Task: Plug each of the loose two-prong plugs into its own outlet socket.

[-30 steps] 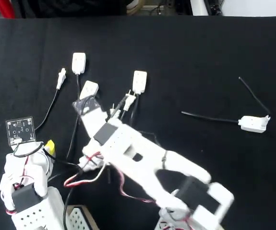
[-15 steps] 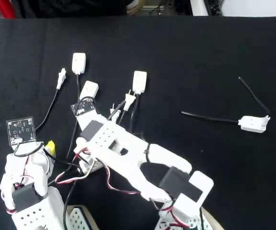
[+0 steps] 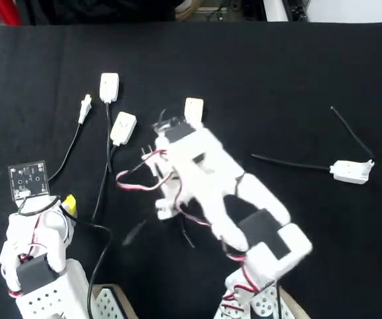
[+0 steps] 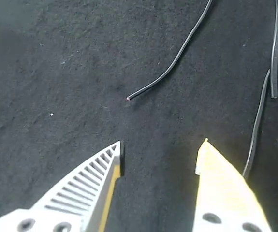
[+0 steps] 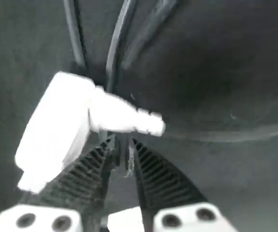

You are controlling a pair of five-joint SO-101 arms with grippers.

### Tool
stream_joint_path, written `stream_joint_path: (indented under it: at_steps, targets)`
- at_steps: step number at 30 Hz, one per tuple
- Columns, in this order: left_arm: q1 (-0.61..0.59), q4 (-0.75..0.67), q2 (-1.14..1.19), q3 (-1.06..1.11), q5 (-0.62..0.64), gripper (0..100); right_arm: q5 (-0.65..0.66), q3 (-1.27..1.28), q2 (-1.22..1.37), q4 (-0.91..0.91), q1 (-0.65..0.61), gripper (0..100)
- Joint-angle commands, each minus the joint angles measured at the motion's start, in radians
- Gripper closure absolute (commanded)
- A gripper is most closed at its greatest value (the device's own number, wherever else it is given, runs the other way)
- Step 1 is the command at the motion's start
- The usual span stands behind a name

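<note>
Judged the step as seating one plug point(image 5: 124, 120) in its socket point(image 5: 51, 128): found the two butted end to end on the black surface point(image 3: 277, 80), with the right gripper point(image 5: 122, 147) close against the plug, fingers drawn to a narrow slit, no telling whether anything is pinched there. Noted the left gripper point(image 4: 160, 147) low over the surface, fingers spread wide and holding nothing, and a loose plug point(image 3: 84, 106) lying near an empty socket point(image 3: 109, 86). Expect next to open the right gripper, then a check for full seating.

black desk point(image 3: 277, 80) strewn with cords point(image 3: 290, 163)
a loose plug point(image 3: 84, 108) lies beside three white outlet sockets point(image 3: 109, 87); a fourth socket point(image 3: 350, 171) lies well apart.
</note>
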Motion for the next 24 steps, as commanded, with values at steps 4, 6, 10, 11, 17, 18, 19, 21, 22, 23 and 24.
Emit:
stream_joint_path:
  at_steps: [4,6,10,11,17,18,19,21,22,23,24]
  targets:
    - [-0.004,-0.021,-0.006,-0.004,0.005,75,0.097,0.015,-0.125,0.055,0.120,98.6]
    - [-0.004,-0.021,-0.006,-0.004,0.005,75,0.097,0.039,-0.130,0.043,0.115,98.6]
    - [-0.004,-0.021,-0.006,-0.004,0.005,75,0.092,0.045,-0.131,0.018,0.087,98.6]
    - [-0.004,-0.021,-0.006,-0.004,0.005,75,0.092,0.045,-0.131,0.020,0.080,98.6]
    - [-0.004,-0.023,-0.006,-0.004,0.005,75,0.106,0.016,-0.213,0.044,0.074,98.2]
    - [-0.004,-0.023,-0.006,-0.004,0.005,75,0.126,0.010,-0.243,0.057,0.061,97.5]
    - [-0.004,-0.023,-0.006,-0.004,0.005,75,0.146,0.002,-0.272,0.081,0.041,95.6]
    - [-0.004,-0.023,-0.006,-0.004,0.005,75,0.169,-0.001,-0.328,0.127,-0.002,89.4]
    - [-0.004,-0.023,-0.006,-0.004,0.005,75,0.170,0.002,-0.351,0.138,-0.031,86.5]
    - [-0.004,-0.023,-0.006,-0.004,0.005,75,0.172,0.012,-0.366,0.141,-0.063,84.3]
    - [-0.005,-0.023,-0.006,-0.004,0.005,75,0.178,0.031,-0.375,0.138,-0.100,83.5]
